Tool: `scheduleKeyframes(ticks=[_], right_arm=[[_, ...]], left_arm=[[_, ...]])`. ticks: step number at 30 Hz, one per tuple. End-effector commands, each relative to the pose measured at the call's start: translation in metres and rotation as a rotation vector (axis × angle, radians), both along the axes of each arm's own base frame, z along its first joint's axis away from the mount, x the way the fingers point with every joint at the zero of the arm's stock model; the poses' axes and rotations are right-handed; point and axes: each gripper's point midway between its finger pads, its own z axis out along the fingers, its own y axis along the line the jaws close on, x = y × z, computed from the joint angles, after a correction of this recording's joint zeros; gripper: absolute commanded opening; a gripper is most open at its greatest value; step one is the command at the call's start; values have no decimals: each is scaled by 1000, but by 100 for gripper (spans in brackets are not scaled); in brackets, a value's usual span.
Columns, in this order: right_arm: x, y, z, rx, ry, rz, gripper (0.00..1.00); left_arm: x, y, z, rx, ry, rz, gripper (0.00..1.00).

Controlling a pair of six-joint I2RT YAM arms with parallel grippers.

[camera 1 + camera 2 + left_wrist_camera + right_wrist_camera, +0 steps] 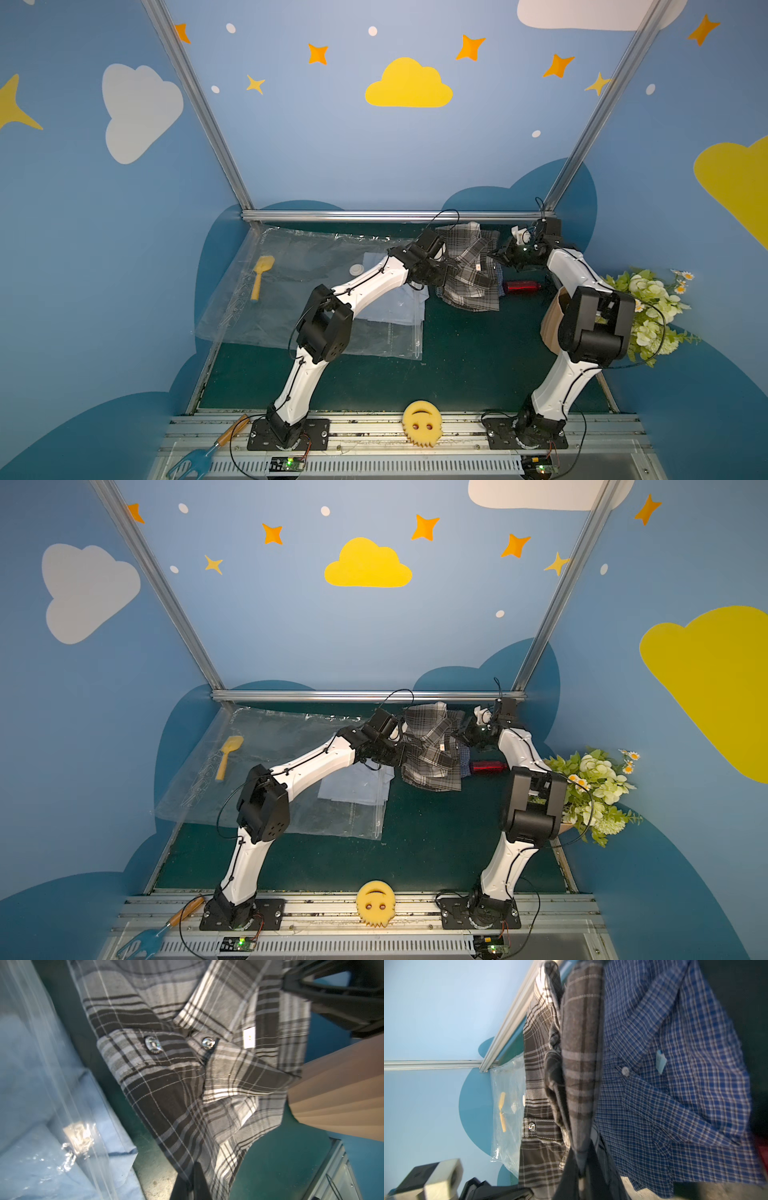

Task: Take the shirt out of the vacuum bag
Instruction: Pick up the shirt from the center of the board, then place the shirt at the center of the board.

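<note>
In both top views a grey plaid shirt [469,270] [432,754] hangs lifted at the back right, clear of the vacuum bag [299,291] [270,771]. The bag lies flat on the left, its round white valve [356,269] facing up. My left gripper [195,1169] is shut on the plaid shirt's [187,1084] edge. My right gripper [583,1159] is shut on another fold of the same shirt [579,1064]. A light blue shirt [399,307] lies at the bag's open edge, partly under the plastic. A blue checked shirt [675,1084] lies under the plaid one.
A yellow toy shovel [259,276] rests at the bag's far left. A red can [521,286], a brown paper bag [555,320] and a flower bunch [648,307] crowd the right side. A yellow smiley sponge [421,423] sits on the front rail.
</note>
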Motion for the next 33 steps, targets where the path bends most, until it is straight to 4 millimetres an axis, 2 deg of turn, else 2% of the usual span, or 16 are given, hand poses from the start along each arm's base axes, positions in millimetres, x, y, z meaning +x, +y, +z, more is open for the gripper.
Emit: scheduleKeyframes(ticks=[1,6,13,19,27,33], right_arm=[[15,-2,12,9,-33,5,0],[37,-7,13,26,-52,-5,0],[55,-13,8,45,-60,-20,0],[71,-25,-19,65,-58,-33,0],[88,-36,-44,94,-27,-26,0],[91,-39,-39,88,-34,-38,0]], left_arm=[[9,-6,-12,29,-12,-30,8],[28,-17,-20,18,-19,-36,8],[58,-17,-41,3,6,-21,8],[70,-21,-58,-27,14,-37,8],[65,-28,-67,-50,65,-33,8],[47,-36,-72,-56,107,-40,8]])
